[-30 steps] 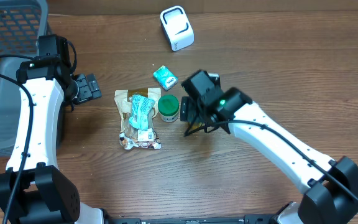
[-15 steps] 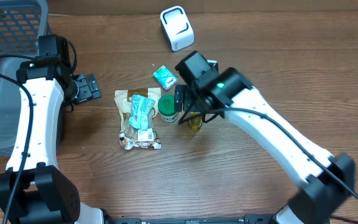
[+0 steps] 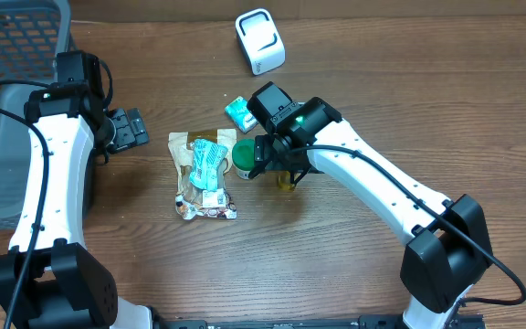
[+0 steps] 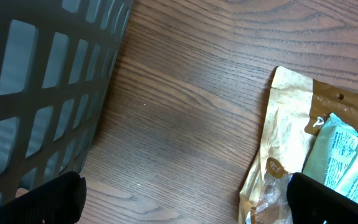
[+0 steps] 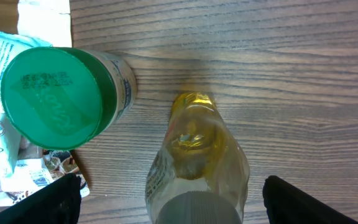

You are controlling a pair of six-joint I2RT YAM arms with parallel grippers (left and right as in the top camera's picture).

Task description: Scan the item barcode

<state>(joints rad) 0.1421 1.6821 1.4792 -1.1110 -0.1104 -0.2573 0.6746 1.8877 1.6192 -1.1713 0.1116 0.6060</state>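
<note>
Heads up: right fingers (image 5: 319, 200) are apart, straddling the bottle (image 5: 194, 168) at centre of the overhead, no grip yet. The jar (image 5: 61, 99) sits just beside it. If you close off-centre, you clip the jar or the bottle slips. Left fingers (image 4: 42, 202) are apart too.

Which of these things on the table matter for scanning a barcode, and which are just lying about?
For the job:
scanner
bottle, seemingly the chosen item
right claw, open around the bottle

Lying about:
jar
teal box
pouch
packet
basket
</note>
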